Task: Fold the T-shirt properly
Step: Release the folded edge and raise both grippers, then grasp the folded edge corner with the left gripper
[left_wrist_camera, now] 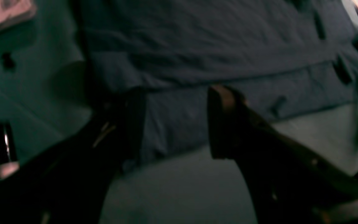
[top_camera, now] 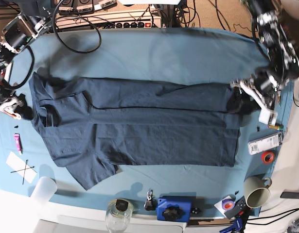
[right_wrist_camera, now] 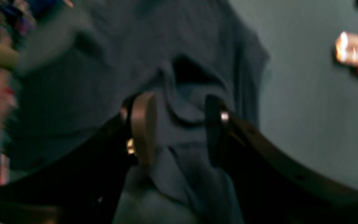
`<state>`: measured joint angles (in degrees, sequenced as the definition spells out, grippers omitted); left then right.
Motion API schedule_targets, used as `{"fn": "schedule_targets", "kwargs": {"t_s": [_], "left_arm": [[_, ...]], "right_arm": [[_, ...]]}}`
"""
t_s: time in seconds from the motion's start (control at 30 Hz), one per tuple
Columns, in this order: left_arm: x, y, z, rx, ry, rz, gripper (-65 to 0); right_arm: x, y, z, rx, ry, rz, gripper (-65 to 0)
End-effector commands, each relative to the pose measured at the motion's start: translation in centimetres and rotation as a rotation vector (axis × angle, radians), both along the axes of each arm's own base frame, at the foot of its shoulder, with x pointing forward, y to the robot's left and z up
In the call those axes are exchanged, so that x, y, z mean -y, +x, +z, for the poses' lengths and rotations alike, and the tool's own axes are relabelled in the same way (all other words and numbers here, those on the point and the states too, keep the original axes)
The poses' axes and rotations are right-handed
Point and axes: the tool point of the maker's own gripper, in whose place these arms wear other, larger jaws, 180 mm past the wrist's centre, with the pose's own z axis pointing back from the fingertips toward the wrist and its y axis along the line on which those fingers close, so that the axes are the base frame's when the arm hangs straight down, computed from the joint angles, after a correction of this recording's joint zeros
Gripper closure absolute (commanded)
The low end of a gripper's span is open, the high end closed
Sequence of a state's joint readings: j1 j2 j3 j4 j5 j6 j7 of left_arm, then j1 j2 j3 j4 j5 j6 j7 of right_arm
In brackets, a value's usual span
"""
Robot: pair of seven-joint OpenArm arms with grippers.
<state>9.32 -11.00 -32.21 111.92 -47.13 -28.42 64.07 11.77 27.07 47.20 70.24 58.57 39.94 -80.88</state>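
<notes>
A first lengthwise fold of the T-shirt point(top_camera: 139, 126) is being made — no cloth is being pinched between the right gripper point(right_wrist_camera: 179, 127) fingers, nothing is lying between the parted left gripper point(left_wrist_camera: 176, 121) fingers — grasping the cloth is being called for next.

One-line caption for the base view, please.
Both grippers, left and right, at opposite ends of a half-folded T-shirt.

Navy T-shirt point(top_camera: 139, 131) lies sideways, top edge folded over

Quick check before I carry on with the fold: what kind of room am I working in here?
Most likely a robotics lab bench, not a home. The T-shirt lies on a table cloth, with power strips and cables along the far edge and a mug, tape roll and jar near it.
</notes>
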Motion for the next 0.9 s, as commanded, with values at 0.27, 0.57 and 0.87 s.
{"fn": "schedule_targets", "kwargs": {"t_s": [0.27,0.57,0.87], "left_arm": [[1.9,-6.1,2.5,0.052,0.077,-0.048,-32.2],[2.1,-7.5,1.7,0.012,0.073,-0.049,-32.2],[2.8,-7.2,2.0,0.039,0.025,-0.019,-32.2]], "right_arm": [[2.4,-2.9,-0.7,-0.070,-0.074,-0.028,-26.2],[2.6,-7.7,-4.9,-0.223,-0.085,-0.035,-26.2],[1.1,-8.4,-7.6,-0.216,-0.052,-0.085,-26.2]]}}
